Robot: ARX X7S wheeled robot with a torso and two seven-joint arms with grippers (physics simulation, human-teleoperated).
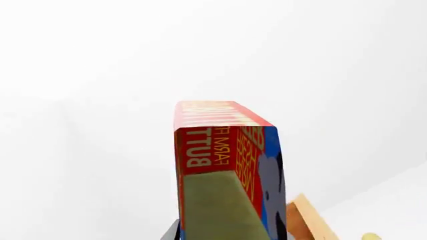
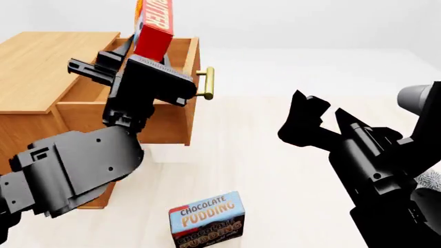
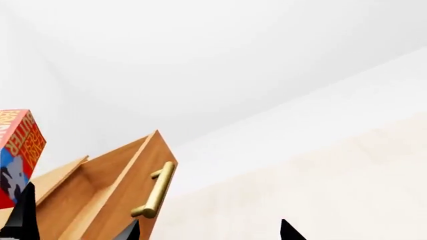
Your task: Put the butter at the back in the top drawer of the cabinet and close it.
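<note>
Left end effector point(image 2: 148, 51) clamped, right point(image 2: 318, 114) seemingly agape

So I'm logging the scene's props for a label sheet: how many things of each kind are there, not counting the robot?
Food cartons: 2, the butter held above the open top drawer, and the Chocolate Pudding box on the floor.
Cabinets: 1, the wooden cabinet.
Bowls: 1, the white patterned bowl.
Total: 4.

Plain white walls point(image 2: 310, 20) all round, no detail on them. Pale cream floor point(image 2: 269, 170) with faint wood-like grain, meeting the far wall in a soft line. Light is even and bright; soft shadows fall on the near-left floor.
</note>
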